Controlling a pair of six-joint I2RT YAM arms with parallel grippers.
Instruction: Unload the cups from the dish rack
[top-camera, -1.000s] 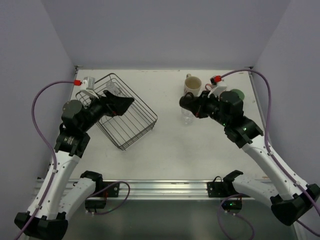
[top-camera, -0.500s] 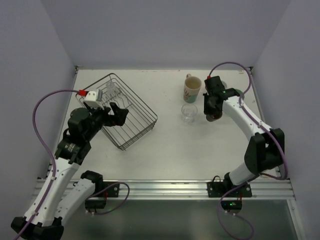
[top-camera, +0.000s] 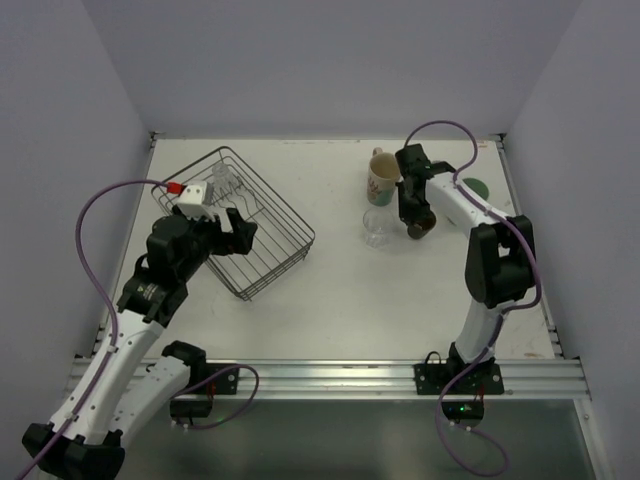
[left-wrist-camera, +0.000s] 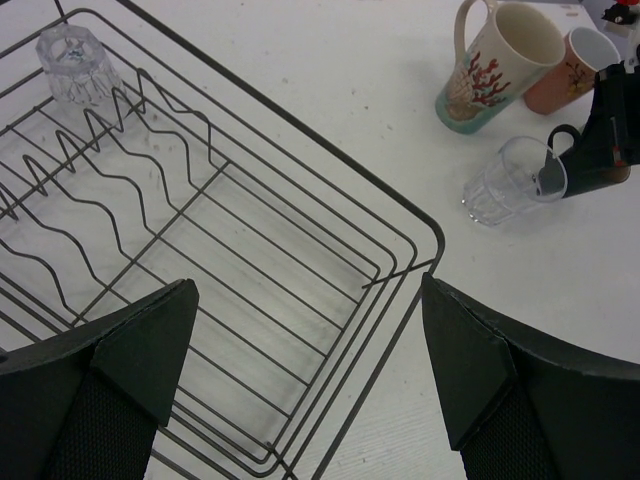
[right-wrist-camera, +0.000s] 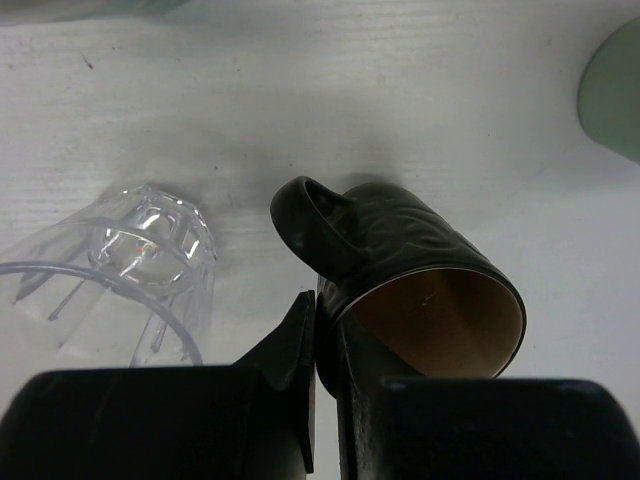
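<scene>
Here, right gripper (right-wrist-camera: 318, 303) tight on dark brown mug (right-wrist-camera: 425, 255) rim.

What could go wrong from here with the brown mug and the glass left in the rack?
The right gripper pinches the dark brown mug by its rim only, and it looks tilted; released like this, it may tip or roll.
The clear glass stands right beside it, so a sideways move could knock it over.
The last glass sits in a corner of the dish rack; the open left gripper may catch on wires.
</scene>
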